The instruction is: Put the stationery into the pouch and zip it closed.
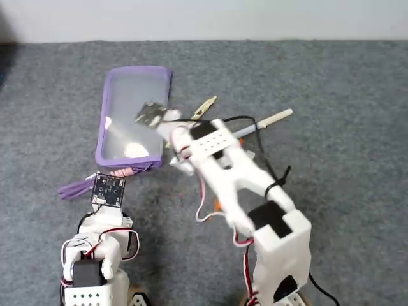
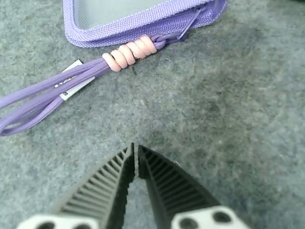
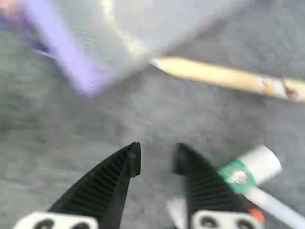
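The purple pouch (image 1: pixel 131 118) with a clear face lies flat at the back left, its zipper edge (image 2: pixel 143 21) toward my left arm. A purple strap with a pink coil (image 2: pixel 131 51) trails from its corner. My left gripper (image 2: pixel 135 151) is shut and empty, low over the carpet just short of the strap. My right gripper (image 3: pixel 156 160) stands open by a narrow gap over bare carpet beside the pouch's corner (image 3: pixel 76 71), holding nothing. A yellow wooden stick (image 3: pixel 224 76) lies past it, and a pen with a green band (image 3: pixel 248 171) lies against one finger's outer side.
In the high view the pen (image 1: pixel 271 119) and the wooden piece (image 1: pixel 204 107) lie right of the pouch. The right arm (image 1: pixel 223 166) stretches diagonally across the middle. Grey carpet (image 1: pixel 344 159) covers the whole table; a pale wall runs along the back.
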Tool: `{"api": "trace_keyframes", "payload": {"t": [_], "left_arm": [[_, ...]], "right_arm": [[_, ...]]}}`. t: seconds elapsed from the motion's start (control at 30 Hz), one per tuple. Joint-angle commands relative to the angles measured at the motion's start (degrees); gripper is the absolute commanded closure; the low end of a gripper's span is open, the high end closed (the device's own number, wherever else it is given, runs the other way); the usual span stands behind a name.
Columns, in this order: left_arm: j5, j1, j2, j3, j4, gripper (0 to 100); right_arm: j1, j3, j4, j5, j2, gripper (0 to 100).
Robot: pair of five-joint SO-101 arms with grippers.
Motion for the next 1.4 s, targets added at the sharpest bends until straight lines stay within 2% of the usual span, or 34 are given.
{"api": "trace_keyframes", "payload": {"t": [0.0,0.2,0.47,0.6,0.73,0.9,1.07,1.23,1.37], "left_arm": [[-0.62,-0.18,-0.70,-0.66,-0.70,99],[-0.62,-0.18,-0.70,-0.66,-0.70,99],[-0.62,-0.18,-0.70,-0.66,-0.70,99],[-0.62,-0.18,-0.70,-0.66,-0.70,99],[-0.62,-0.18,-0.70,-0.66,-0.70,99],[-0.62,-0.18,-0.70,-0.66,-0.70,99],[-0.62,-0.18,-0.70,-0.66,-0.70,99],[-0.62,-0.18,-0.70,-0.66,-0.70,99],[-0.62,-0.18,-0.70,-0.66,-0.70,99]], "right_arm": [[-4.62,-2.64,0.13,-0.70,-3.91,75.1],[-9.71,-2.55,-5.14,4.48,-2.33,75.3],[-9.01,-2.64,-18.07,12.66,6.81,76.0],[-8.04,-2.64,-22.64,15.47,9.36,88.5],[-7.25,-2.64,-22.73,16.88,9.54,99.0],[-4.09,-2.55,-20.09,16.88,7.69,98.9],[2.15,-2.55,-18.95,17.23,6.02,98.9],[8.48,-2.55,-19.30,22.07,6.02,98.9],[10.68,-2.64,-19.30,22.33,5.41,98.9]]}}
